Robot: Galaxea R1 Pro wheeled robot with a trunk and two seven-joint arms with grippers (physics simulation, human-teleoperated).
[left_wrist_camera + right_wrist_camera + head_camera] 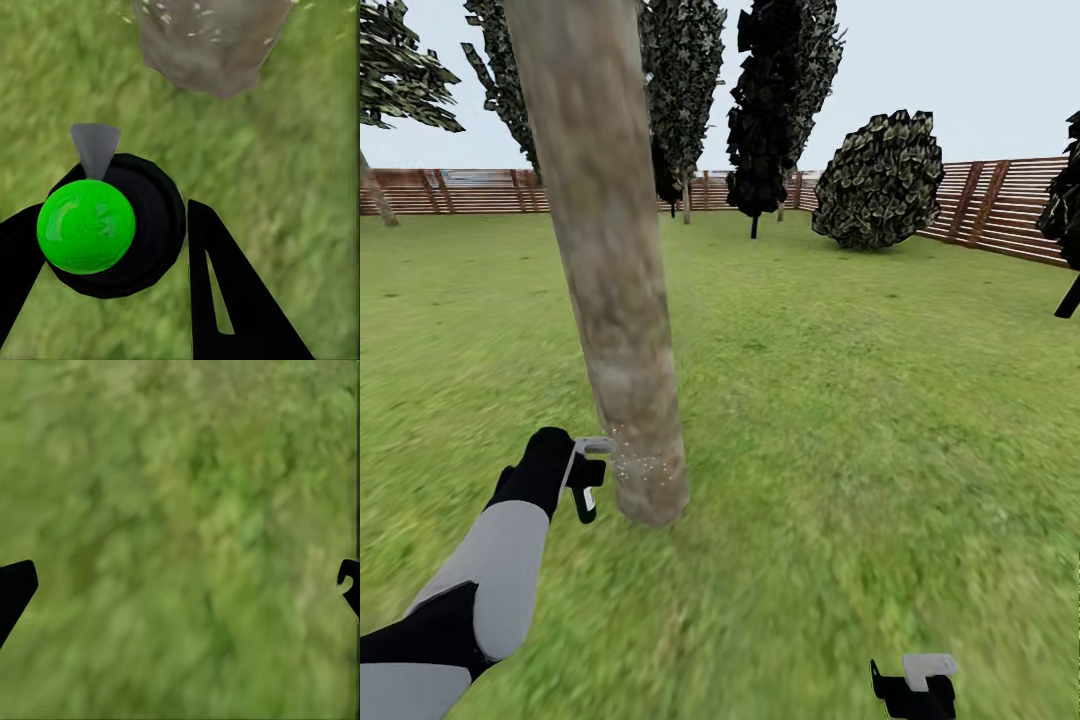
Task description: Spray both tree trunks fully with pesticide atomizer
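My left gripper hangs low over the flat, blurry green grass lawn, just beside the foot of the straight, mottled grey-beige tree trunk that rises close in front of me and leans a little to my left as it climbs. In the left wrist view my two black fingers are closed on the pesticide atomizer, a round black body with a glossy bright green ball top, one finger on each side of it. Its short grey cone nozzle points toward the base of the trunk, and small pale specks dot the bark low down, right by the gripper; whether they are spray droplets or bark texture I can't quite tell.

My right gripper sits low at my right side, well apart from the trunk, holding nothing; in the right wrist view its black fingertips stand wide apart with only grass between them.

Farther off, dark jagged-leaved trees and a round dark green bush stand before the reddish-brown slatted wooden fence.
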